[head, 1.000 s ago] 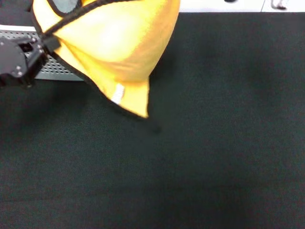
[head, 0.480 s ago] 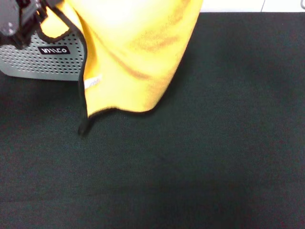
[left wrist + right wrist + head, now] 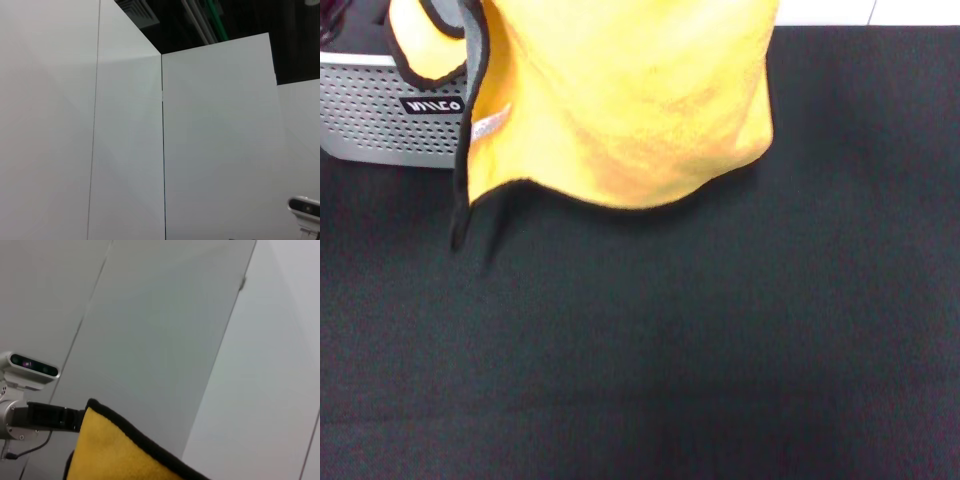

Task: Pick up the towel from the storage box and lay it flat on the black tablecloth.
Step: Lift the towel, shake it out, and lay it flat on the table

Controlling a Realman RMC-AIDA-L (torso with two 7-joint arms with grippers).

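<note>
Spread wide across the work area, the black tablecloth lies flat under everything. Above its far part the towel hangs in the air, its black-trimmed lower edge clear of the cloth and its white care tag showing on the side toward the storage box. That box stands just beside the towel. The left gripper's fingers are closed on the towel's edge; the right gripper's fingers are shut.

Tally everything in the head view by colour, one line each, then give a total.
Orange-yellow: 1, the towel, hanging above the cloth.
Light grey: 1, the storage box.
Black: 1, the black tablecloth.
Total: 3
</note>
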